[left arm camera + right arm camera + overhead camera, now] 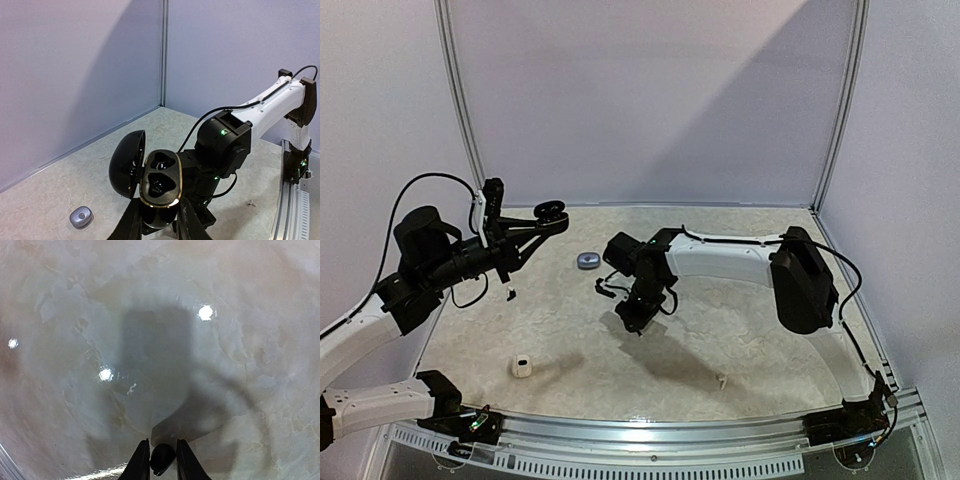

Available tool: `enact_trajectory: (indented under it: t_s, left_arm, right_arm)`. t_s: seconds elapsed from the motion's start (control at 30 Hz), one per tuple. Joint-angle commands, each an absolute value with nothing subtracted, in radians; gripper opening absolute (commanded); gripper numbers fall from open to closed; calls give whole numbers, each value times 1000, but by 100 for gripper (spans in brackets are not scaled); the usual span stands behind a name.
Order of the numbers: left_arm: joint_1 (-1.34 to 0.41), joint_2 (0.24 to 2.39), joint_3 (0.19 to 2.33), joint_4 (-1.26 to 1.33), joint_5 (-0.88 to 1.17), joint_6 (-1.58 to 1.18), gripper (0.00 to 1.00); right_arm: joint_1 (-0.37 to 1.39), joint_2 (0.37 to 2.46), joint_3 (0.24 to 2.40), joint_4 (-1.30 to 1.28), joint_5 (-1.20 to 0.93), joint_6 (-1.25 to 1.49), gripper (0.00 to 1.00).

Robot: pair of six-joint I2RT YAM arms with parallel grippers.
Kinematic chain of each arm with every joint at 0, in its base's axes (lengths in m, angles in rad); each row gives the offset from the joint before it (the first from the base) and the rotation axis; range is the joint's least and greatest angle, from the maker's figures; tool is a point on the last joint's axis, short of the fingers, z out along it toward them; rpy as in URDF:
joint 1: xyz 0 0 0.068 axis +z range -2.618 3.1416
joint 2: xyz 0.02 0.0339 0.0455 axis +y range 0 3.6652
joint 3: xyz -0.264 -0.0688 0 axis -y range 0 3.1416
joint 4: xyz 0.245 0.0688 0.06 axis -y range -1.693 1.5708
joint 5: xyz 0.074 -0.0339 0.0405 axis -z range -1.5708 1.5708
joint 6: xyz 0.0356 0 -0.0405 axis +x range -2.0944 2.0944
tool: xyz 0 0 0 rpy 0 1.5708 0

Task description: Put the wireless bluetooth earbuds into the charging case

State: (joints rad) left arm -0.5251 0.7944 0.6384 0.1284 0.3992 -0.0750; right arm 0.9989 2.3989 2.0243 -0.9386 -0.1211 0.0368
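The black charging case (160, 181) with a gold rim stands open, its lid (126, 164) swung to the left and both wells empty. My left gripper (160, 224) is shut on the case's lower body and holds it in the air at the back left (550, 212). Low over the middle of the table, my right gripper (633, 320) points straight down. In the right wrist view a black earbud (162, 458) fills the gap between the fingers of my right gripper (162, 462), touching both. A tiny white earbud (721, 380) lies on the table at the front right.
A small grey pebble-like case (587, 260) lies on the table behind the right gripper. A white case (523, 367) sits near the front left. Walls close off the back and both sides. The right arm (225, 142) stands just beyond the held case.
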Motion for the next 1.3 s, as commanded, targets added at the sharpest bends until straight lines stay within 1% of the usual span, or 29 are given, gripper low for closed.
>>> enact_trajectory:
  t_s: [0.0,0.1,0.43,0.63,1.0,1.1,1.27]
  left_arm:
    - [-512,798,640,128,407,-63,0]
    - [-512,798,640,127,406,-62,0]
    - [-511,802,640,129,408,-59,0]
    - [-511,803,638,132,410,-58,0]
    - [-512,799,635,125,421,-16,0]
    - [-512,796,638,126,432,41,0]
    - [-516,798,660,149,428,119,0]
  right_arm:
    - [997,2424,2039,-948,-108,34,18]
    - [1000,2425,2038,-959,-100,33,17]
    - [1026,2431,2032,-983,-62,11,21]
    - [1031,2431,2030,-993,-47,11,21]
    - [1024,2392,2051,-960,-36,49,4]
    - [1011,2314,2051,-946,25,65,0]
    - [1009,2097,2053,-874,196,54,0]
